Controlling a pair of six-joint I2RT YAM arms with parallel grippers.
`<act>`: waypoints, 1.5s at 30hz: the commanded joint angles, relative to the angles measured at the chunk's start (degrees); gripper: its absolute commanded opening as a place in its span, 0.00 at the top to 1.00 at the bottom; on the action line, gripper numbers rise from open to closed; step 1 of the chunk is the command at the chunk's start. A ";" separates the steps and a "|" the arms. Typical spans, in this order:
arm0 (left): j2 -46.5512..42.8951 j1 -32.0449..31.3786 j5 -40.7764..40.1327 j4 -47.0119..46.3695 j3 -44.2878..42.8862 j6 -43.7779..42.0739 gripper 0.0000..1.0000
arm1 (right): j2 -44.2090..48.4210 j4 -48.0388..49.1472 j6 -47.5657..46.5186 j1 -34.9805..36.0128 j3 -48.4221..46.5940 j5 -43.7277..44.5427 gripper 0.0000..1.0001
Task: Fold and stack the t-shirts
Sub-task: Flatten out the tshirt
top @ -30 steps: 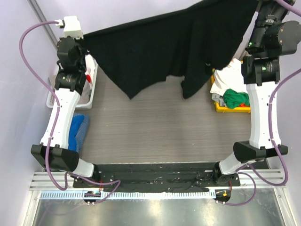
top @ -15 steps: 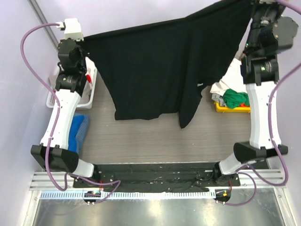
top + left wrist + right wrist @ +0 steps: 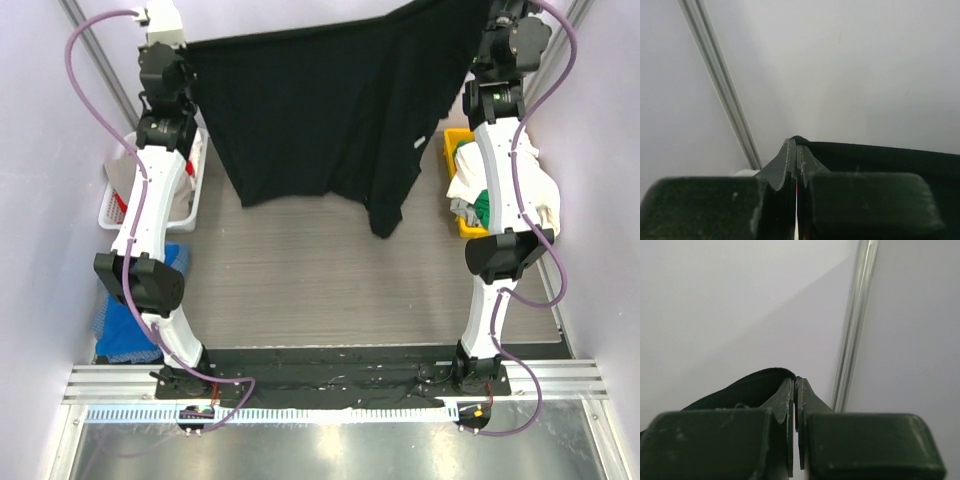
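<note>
A large black t-shirt [image 3: 320, 110] hangs spread like a curtain over the far part of the table, held by its top edge at both ends. My left gripper [image 3: 188, 45] is shut on the top left corner. In the left wrist view the fingertips [image 3: 796, 145] pinch the black cloth [image 3: 880, 157]. My right gripper [image 3: 492, 14] is shut on the top right corner, with the black cloth [image 3: 750, 387] running off to the left of its closed tips [image 3: 796, 382]. One lower corner [image 3: 385, 215] hangs lowest. A white t-shirt [image 3: 545, 195] and a green t-shirt [image 3: 487, 207] lie in the bin on the right.
A yellow bin [image 3: 455, 148] stands at the right edge behind the right arm. A white basket [image 3: 115, 200] sits at the left, and a blue cloth [image 3: 115, 330] lies nearer on that side. Metal frame posts [image 3: 100, 60] rise at both back corners.
Both arms have stretched toward the back, carrying the black t-shirt's top edge with them. The hanging hem swung forward, then back, and the shirt now hangs flatter.
</note>
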State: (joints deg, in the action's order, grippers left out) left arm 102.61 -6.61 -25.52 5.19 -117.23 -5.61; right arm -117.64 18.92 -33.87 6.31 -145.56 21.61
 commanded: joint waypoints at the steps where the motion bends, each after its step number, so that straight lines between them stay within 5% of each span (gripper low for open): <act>1: -2.50 1.43 -4.10 -4.93 -9.58 -2.65 1.00 | 6.02 13.95 -1.03 -1.30 -3.24 1.86 0.99; 10: -9.17 1.43 -2.78 -4.14 -9.35 -3.27 1.00 | 13.75 12.64 1.52 -1.30 0.26 0.80 0.99; 23: -30.52 1.51 5.48 -9.06 43.43 -3.80 1.00 | 41.60 6.05 3.11 -1.30 54.18 2.82 0.99; 28: -35.80 1.51 6.80 -9.76 55.69 -6.69 1.00 | 48.73 1.85 3.10 -1.30 69.34 2.92 0.99; 37: -32.04 1.43 3.73 -9.06 49.23 -8.63 1.00 | 47.25 4.90 -0.14 -1.73 73.23 6.52 0.99; 45: -11.43 1.43 -0.41 -2.04 24.54 -7.58 1.00 | 30.22 -0.27 1.26 -5.60 50.93 6.78 0.99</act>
State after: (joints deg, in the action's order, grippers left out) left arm 81.73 -6.26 -19.44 1.23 -81.93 -12.67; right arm -79.81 16.36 -32.58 3.60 -82.21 24.32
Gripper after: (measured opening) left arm 0.012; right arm 0.038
